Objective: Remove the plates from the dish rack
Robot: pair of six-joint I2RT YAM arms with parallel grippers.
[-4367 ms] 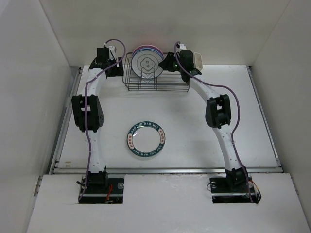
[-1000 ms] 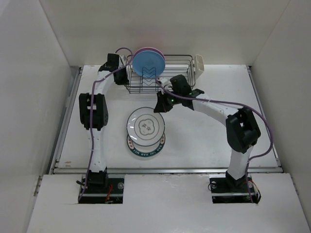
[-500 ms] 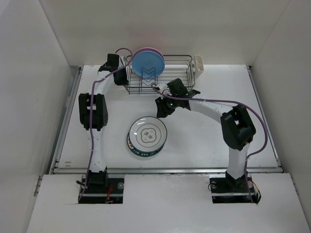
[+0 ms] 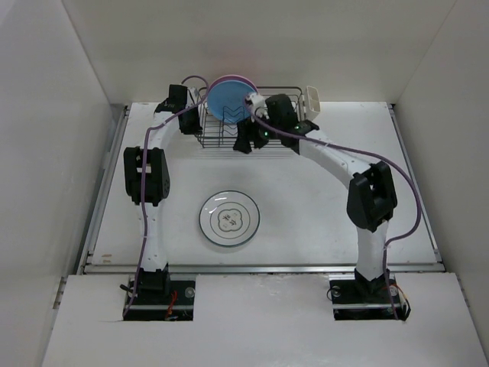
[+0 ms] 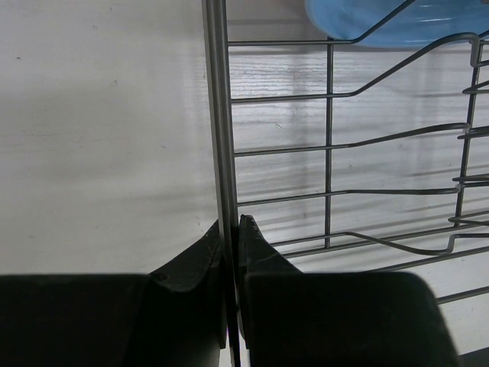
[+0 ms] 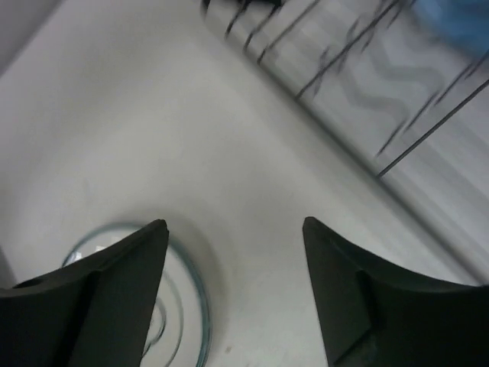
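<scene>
Since half a second ago the white plate (image 4: 229, 220) with dark rim has gone from tilted to lying flat on the bench (image 4: 344, 222), front centre, over the spot where the teal-lettered plate lay; that one is now hidden. Right tool (image 6: 233, 229) has swung back to the dish rack (image 4: 283, 92), fingers spread and empty. Left tool (image 5: 231, 222) is clenched on the rack's edge wire, steadying it. Blue plate (image 4: 229, 103) stands upright in the slots, pink plate (image 4: 233, 76) just behind it. Step in hand, as judged: reach for the blue plate. Next move calls for straddling its rim and lifting clear of the wires. Centre motif too small to read; no other writing is legible.
</scene>
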